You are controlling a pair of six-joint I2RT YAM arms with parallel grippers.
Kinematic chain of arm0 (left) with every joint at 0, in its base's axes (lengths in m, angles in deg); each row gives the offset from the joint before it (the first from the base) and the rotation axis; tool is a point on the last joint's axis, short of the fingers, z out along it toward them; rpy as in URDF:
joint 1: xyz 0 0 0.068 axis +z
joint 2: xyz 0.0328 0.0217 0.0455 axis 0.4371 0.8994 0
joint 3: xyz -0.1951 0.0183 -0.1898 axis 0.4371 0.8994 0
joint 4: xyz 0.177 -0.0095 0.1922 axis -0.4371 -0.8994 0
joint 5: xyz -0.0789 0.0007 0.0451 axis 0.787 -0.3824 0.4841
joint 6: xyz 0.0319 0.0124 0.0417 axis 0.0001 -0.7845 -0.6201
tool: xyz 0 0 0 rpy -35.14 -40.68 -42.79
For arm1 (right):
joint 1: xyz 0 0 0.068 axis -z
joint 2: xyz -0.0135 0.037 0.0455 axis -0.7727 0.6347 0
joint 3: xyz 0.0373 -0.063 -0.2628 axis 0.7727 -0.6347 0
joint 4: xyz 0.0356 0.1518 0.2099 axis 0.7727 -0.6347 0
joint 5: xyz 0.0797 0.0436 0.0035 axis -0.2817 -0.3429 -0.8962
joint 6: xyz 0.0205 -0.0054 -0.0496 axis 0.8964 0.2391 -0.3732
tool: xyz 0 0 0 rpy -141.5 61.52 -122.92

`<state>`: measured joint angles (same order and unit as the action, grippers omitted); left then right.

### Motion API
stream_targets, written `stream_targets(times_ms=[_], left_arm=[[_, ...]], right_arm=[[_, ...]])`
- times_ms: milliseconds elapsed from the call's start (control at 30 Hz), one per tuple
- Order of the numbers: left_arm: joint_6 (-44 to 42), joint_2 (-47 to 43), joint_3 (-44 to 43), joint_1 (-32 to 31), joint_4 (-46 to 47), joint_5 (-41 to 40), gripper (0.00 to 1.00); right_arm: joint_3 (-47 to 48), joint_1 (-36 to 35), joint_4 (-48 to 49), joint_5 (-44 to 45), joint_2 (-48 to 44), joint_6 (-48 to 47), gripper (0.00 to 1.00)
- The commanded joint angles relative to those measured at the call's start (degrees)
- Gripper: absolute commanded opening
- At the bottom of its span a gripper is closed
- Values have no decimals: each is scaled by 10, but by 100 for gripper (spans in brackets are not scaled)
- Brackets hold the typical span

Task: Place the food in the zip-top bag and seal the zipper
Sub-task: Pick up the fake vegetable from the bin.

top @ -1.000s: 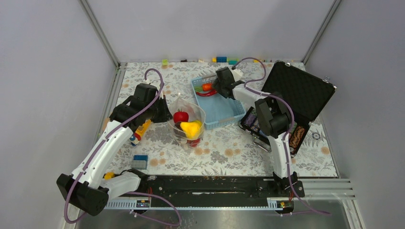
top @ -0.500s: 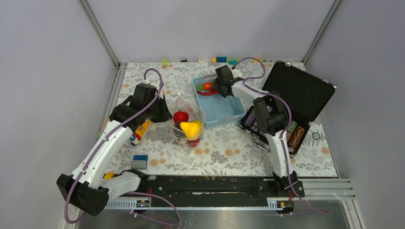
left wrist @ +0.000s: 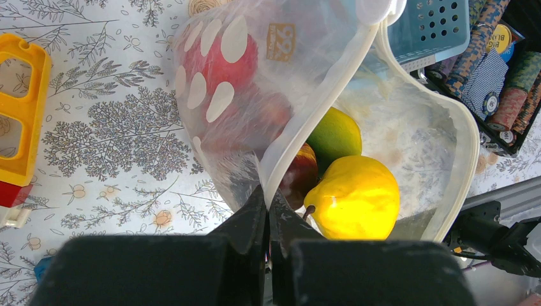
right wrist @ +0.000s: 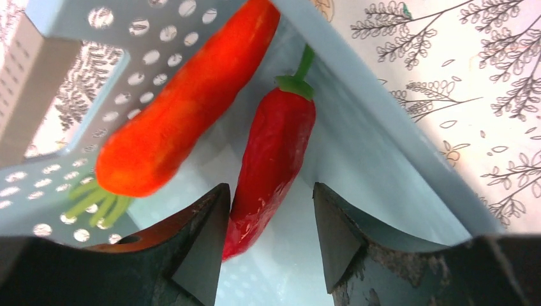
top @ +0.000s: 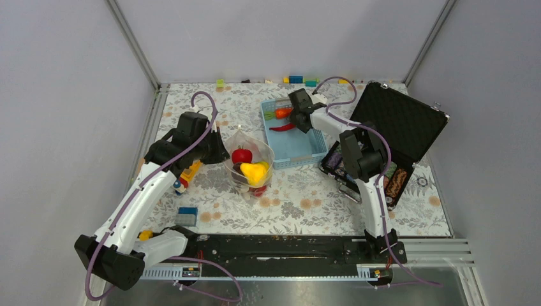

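Note:
The zip-top bag stands open at the table's middle, holding a red apple, a yellow pear and other food. In the left wrist view my left gripper is shut on the bag's whitish zipper rim, with the pear, a green fruit and the apple inside. My right gripper is open inside the blue basket, its fingers astride the tip of a red chili. An orange carrot lies beside the chili. From above, the chili and carrot lie at the basket's far end.
An open black case with chip stacks sits right of the basket. A yellow toy lies left of the bag, and a blue block lies near the front. Small blocks line the back edge.
The basket's far end has shifted slightly right and back with the right gripper in it. The chili and carrot have slid a little. The left arm and bag have not moved.

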<state>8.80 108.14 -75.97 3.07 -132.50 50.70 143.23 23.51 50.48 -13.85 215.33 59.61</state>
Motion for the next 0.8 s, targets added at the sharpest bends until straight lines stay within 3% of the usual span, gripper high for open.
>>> stream_targets(times_ms=[0, 100, 267, 467, 767], left_arm=[[-6, -19, -16, 4, 21, 6, 0], [-6, -20, -16, 4, 21, 6, 0], [-6, -16, -16, 4, 21, 6, 0], [-7, -16, -17, 4, 21, 1, 0], [-8, -19, -18, 6, 20, -7, 0]], right_arm=[[-11, 11, -37, 37, -32, -20, 58], [-15, 12, -45, 49, -41, -32, 57], [-29, 14, -13, 47, -49, -31, 63], [7, 21, -1, 33, -19, 16, 67], [46, 30, -36, 21, 12, 47, 64]])
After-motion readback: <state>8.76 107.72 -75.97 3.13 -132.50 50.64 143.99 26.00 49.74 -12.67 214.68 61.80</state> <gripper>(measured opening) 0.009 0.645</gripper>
